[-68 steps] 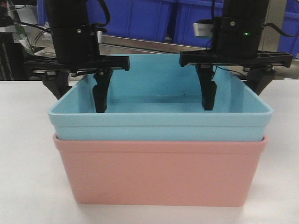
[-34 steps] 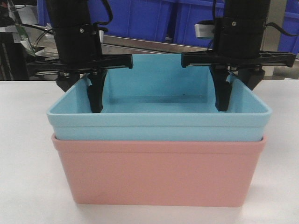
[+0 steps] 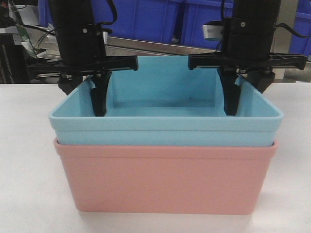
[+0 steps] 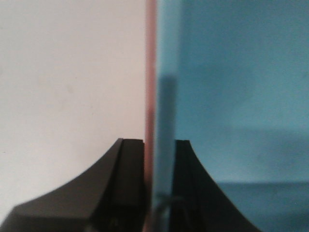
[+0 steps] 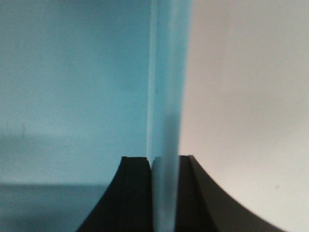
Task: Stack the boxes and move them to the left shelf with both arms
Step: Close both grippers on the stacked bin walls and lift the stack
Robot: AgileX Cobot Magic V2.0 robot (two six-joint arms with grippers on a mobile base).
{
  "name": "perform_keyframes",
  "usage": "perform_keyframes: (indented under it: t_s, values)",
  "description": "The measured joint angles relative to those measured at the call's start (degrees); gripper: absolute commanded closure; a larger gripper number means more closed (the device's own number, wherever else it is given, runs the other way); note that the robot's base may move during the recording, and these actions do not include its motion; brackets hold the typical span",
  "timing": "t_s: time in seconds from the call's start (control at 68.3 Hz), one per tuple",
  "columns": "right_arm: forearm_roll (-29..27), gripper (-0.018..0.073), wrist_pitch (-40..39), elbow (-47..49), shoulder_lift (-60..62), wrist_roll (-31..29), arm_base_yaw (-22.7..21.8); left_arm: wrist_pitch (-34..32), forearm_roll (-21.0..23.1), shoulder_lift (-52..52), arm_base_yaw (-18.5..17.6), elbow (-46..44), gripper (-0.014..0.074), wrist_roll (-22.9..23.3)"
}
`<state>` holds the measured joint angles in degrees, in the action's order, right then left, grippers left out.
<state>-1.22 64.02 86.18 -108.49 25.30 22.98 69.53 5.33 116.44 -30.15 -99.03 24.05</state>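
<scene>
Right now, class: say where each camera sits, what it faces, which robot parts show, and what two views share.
Front view: low before the table, facing blue box nested in pink box; left tool and right tool show.
Left wrist: above left tool, looking down the left wall; both fingers show.
Right wrist: above right tool, down the right wall; both fingers show.
Shared: both wrist views show blue box and table.

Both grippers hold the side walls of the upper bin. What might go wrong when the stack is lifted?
The left gripper and right gripper seem to pinch only the thin side walls of the light blue plastic bin; the salmon pink plastic bin under it may stay behind or drop off mid-lift. Unequal lifting may tilt the stack or let a wall slip.
</scene>
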Motion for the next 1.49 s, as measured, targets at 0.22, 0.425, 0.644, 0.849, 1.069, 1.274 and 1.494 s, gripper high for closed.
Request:
perform_keyframes:
  t_s: [0.22,0.425,0.644,0.849,1.069,1.274,1.494]
  values:
    - [-0.1,0.0493,2.1,0.3,2.8,3.1,0.0,1.1,-1.1,-1.6,-1.4,-1.7,0.0608,4.1]
    - [1.7,0.0493,5.7,-0.2,8.6,4.7,1.2,1.3,-3.9,-8.8,-5.3,2.2,0.0608,5.4]
    - [3.0,0.0493,6.8,-6.2,15.7,9.2,6.4,1.5,-5.3,-17.2,-7.9,11.6,0.0608,8.4]
    - [2.9,0.0493,6.5,-12.0,22.4,13.0,10.5,1.6,-4.9,-25.0,-9.9,19.7,0.0608,11.2]
    - [2.3,0.0493,6.3,-16.7,28.2,16.0,13.2,1.0,-4.4,-31.6,-12.6,25.2,0.0608,14.9]
    - [2.2,0.0493,6.4,-19.2,31.8,19.0,16.3,1.0,-4.3,-36.1,-15.0,28.8,0.0608,17.8]
    - [3.2,0.0493,7.5,-19.5,32.3,21.6,19.6,1.1,-4.7,-37.7,-17.5,31.9,0.0608,20.6]
